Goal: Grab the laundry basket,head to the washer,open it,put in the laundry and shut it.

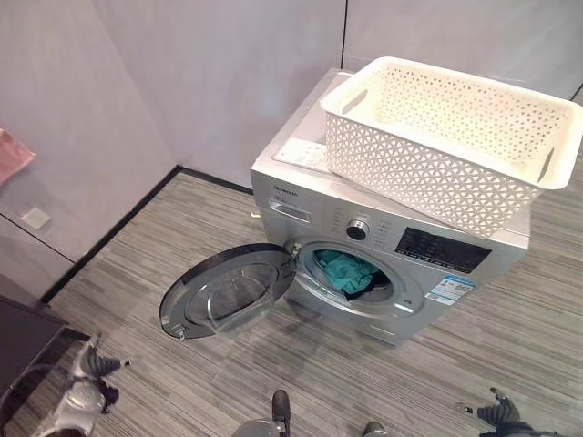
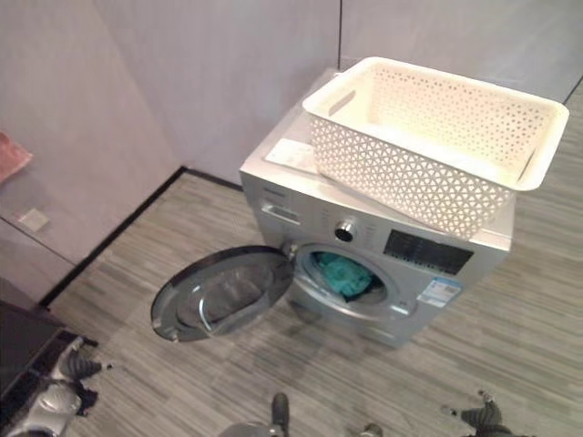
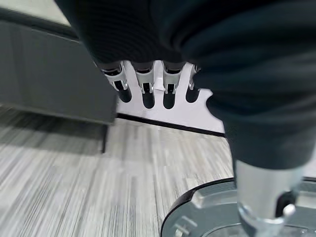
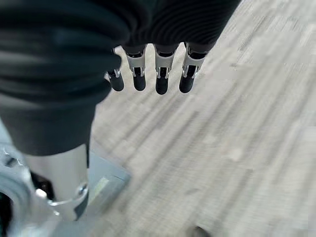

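Laundry's in the drum, door hanging wide, and shutting it looks like the step left!
The teal laundry [image 1: 351, 271] sits inside the washer [image 1: 383, 246], the empty white basket [image 1: 446, 137] on top. The round door [image 1: 228, 291], stiff and hinged, should swing on a light push at its rim; it lies ahead of the left hand [image 1: 86, 382], nearer it than the right hand [image 1: 506, 414]. Both hands hang low, fingers straight, holding nothing.

A striped grey wood-look floor [image 1: 182, 246] runs up to pale lilac-grey walls [image 1: 182, 82], with a dark strip of skirting [image 1: 109, 235] along their foot. On the left wall sits a white socket plate [image 1: 35, 217], and above it a pink cloth [image 1: 13, 155] shows at the edge. A dark cabinet [image 3: 54, 74] stands on the floor by the wall.
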Robot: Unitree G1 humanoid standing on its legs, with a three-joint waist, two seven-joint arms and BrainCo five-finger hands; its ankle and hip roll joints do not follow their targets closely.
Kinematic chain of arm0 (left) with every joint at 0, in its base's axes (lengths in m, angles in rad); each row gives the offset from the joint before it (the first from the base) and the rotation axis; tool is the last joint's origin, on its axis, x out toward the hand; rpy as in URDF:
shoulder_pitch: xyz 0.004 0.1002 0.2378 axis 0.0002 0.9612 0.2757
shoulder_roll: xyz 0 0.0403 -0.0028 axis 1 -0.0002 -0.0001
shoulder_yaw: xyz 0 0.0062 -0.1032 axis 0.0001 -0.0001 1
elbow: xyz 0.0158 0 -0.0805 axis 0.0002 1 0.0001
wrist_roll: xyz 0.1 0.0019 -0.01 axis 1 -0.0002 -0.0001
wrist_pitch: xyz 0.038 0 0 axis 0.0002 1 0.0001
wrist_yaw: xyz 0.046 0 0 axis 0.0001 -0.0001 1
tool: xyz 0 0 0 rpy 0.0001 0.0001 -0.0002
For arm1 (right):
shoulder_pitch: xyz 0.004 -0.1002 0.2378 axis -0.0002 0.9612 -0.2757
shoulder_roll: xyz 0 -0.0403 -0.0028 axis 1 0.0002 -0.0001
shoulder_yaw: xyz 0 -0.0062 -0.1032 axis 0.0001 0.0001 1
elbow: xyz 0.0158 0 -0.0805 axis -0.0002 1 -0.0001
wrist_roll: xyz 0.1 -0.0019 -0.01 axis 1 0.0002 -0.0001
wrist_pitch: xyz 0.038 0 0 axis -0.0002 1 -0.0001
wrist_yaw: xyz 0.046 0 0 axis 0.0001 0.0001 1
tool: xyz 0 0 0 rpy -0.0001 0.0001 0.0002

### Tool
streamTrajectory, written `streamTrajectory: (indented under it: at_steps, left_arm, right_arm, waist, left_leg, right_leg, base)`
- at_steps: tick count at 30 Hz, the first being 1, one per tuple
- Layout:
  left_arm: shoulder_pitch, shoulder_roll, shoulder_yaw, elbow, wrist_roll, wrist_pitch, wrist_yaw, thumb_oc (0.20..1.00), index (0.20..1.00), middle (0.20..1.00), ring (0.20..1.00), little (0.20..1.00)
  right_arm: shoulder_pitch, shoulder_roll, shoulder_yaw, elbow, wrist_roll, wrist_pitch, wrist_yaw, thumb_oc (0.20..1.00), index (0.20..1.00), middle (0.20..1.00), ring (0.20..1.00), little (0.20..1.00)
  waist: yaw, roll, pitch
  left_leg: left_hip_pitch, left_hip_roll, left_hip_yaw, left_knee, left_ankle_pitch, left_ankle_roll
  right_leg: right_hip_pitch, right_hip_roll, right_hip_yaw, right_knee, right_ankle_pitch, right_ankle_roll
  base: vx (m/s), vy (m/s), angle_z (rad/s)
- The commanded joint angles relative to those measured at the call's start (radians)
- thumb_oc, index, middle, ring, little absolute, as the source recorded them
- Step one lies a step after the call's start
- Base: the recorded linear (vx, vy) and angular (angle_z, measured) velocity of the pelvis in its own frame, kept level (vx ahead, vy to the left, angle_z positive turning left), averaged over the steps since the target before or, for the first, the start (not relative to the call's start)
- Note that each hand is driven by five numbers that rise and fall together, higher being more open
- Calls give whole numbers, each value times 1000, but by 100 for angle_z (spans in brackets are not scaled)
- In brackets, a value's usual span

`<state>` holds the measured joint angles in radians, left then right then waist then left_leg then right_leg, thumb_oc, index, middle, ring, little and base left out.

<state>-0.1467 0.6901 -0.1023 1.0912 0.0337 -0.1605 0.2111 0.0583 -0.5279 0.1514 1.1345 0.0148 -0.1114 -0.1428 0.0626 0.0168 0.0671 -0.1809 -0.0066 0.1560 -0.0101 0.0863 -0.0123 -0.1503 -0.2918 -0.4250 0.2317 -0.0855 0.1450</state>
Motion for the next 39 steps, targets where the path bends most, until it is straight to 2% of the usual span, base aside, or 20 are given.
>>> streamTrajectory:
  at_steps: [1,2,3,8,10,13,14,15,16,19,20,21,23,25,29,30,32,34,38,39]
  left_arm:
    - [-104,116,22,13,61,-9,15,1000,1000,1000,1000,1000]
    - [-130,134,19,24,62,-7,20,1000,1000,1000,1000,1000]
    - [-202,162,-12,48,70,0,33,1000,1000,1000,1000,1000]
    - [-323,215,-97,65,116,4,54,1000,1000,1000,1000,1000]
    - [-405,237,-165,87,142,8,67,1000,1000,1000,1000,1000]
    - [-450,194,-219,119,171,17,75,1000,1000,1000,1000,1000]
    - [-455,126,-254,99,187,18,80,1000,1000,1000,1000,1000]
    - [-447,103,-259,92,193,14,83,1000,1000,1000,1000,1000]
    - [-414,22,-299,47,216,5,81,1000,1000,1000,1000,1000]
    - [-344,-128,-302,-7,196,-1,85,1000,1000,1000,1000,1000]
    - [-307,-217,-301,-39,174,-4,85,1000,1000,1000,1000,1000]
    - [-289,-258,-306,-52,162,-6,86,1000,1000,1000,1000,1000]
    - [-242,-401,-357,-81,154,-4,85,1000,1000,1000,1000,1000]
    - [-241,-534,-465,-87,124,-20,49,1000,1000,1000,1000,1000]
    - [-345,-702,-664,-45,122,-29,17,1000,1000,1000,1000,1000]
    - [-345,-702,-664,-45,122,-29,17,1000,1000,1000,1000,1000]
    - [-419,-759,-718,-26,111,-38,18,1000,1000,1000,1000,1000]
    - [-443,-754,-702,-17,93,-38,24,1000,1000,1000,1000,1000]
    - [-412,-698,-593,107,113,-12,32,1000,1000,1000,1000,1000]
    - [-346,-629,-497,174,173,19,41,1000,1000,1000,1000,1000]
  right_arm:
    - [-61,15,19,-34,-36,-9,21,1000,1000,1000,1000,1000]
    - [-57,19,28,-60,-32,-11,24,1000,1000,1000,1000,1000]
    - [-62,21,58,-93,-30,-16,30,1000,1000,1000,1000,1000]
    - [-89,30,112,-144,-16,-21,34,1000,1000,1000,1000,1000]
    - [-121,44,173,-190,5,-32,45,1000,1000,1000,1000,1000]
    - [-137,57,198,-233,19,-37,40,1000,1000,1000,1000,1000]
    - [-132,68,203,-235,14,-39,36,1000,1000,1000,1000,1000]
    - [-129,71,207,-233,10,-38,34,1000,1000,1000,1000,1000]
    - [-117,73,212,-238,-4,-38,33,1000,1000,1000,1000,1000]
    - [-109,88,203,-226,-21,-31,20,1000,1000,1000,1000,1000]
    - [-109,103,191,-191,-22,-26,9,1000,1000,1000,1000,1000]
    - [-105,110,187,-177,-24,-24,3,1000,1000,1000,1000,1000]
    - [-96,145,171,-114,-22,-15,-24,1000,1000,1000,1000,1000]
    - [-103,169,168,-58,-7,-10,-46,1000,1000,1000,1000,1000]
    - [-96,176,186,-17,32,-9,-65,1000,1000,1000,1000,1000]
    - [-96,176,186,-17,32,-9,-65,1000,1000,1000,1000,1000]
    - [-126,159,195,51,33,3,-78,1000,1000,1000,1000,1000]
    - [-133,142,198,69,24,9,-79,1000,1000,1000,1000,1000]
    - [-108,144,169,78,30,7,-72,1000,1000,1000,1000,1000]
    - [-103,165,149,102,25,7,-68,1000,1000,1000,1000,1000]
  waist:
    - [-6,-72,116]
    - [-8,-84,127]
    - [-16,-112,162]
    - [-26,-153,221]
    - [-40,-205,252]
    - [-60,-240,259]
    - [-63,-244,257]
    - [-63,-242,256]
    - [-60,-231,253]
    - [-50,-203,247]
    - [-42,-178,237]
    - [-43,-167,230]
    - [-51,-127,197]
    - [-72,-97,168]
    - [-143,-69,132]
    - [-143,-69,132]
    - [-186,-53,116]
    - [-201,-44,112]
    - [-216,-28,113]
    - [-203,-16,99]
  left_leg:
    - [-42,-1,6,41,-30,-33]
    - [-51,-2,8,47,-32,-32]
    - [-79,-1,6,58,-35,-29]
    - [-150,17,7,90,-37,-29]
    - [-224,45,16,155,-56,-31]
    - [-269,66,29,203,-75,-31]
    - [-271,66,31,200,-75,-31]
    - [-269,66,31,197,-73,-32]
    - [-253,65,34,183,-66,-34]
    - [-212,58,34,128,-30,-39]
    - [-186,53,29,77,2,-46]
    - [-172,50,27,52,17,-51]
    - [-118,46,25,-25,59,-66]
    - [-74,52,43,-64,76,-67]
    - [-64,80,86,-77,82,-86]
    - [-64,80,86,-77,82,-86]
    - [-50,91,128,-77,72,-85]
    - [-45,95,158,-77,70,-80]
    - [-42,95,175,-77,69,-80]
    - [-30,96,173,-77,66,-81]
  right_leg:
    - [48,-29,18,-202,278,85]
    - [37,-27,22,-202,283,85]
    - [13,-22,33,-202,294,84]
    - [-38,-17,51,-207,324,91]
    - [-87,-7,78,-222,354,97]
    - [-119,1,99,-226,364,98]
    - [-122,-1,97,-222,354,96]
    - [-125,-1,97,-220,352,95]
    - [-123,-2,98,-213,327,87]
    - [-104,4,89,-214,293,75]
    - [-91,6,85,-221,282,71]
    - [-83,8,81,-225,277,69]
    - [-52,20,72,-246,258,62]
    - [-39,31,89,-265,260,59]
    - [-36,49,127,-297,267,55]
    - [-36,49,127,-297,267,55]
    - [-60,54,174,-317,287,60]
    - [-82,56,209,-319,298,61]
    - [-99,55,233,-314,304,57]
    - [-87,52,235,-311,302,56]
  base:
    - [-86,-8,-2]
    - [-157,-15,0]
    - [-116,-10,-1]
    - [-112,-1,-7]
    - [-113,27,-15]
    - [-50,35,-34]
    - [-3,24,-21]
    - [0,0,0]
    - [-17,-9,10]
    - [-21,-55,8]
    - [3,-84,4]
    - [21,-117,4]
    - [39,-180,-1]
    - [20,-196,-11]
    - [-2,-130,-38]
    - [-6,-75,-35]
    - [15,-24,-35]
    - [39,-16,-79]
    - [60,-33,-33]
    - [122,-76,6]
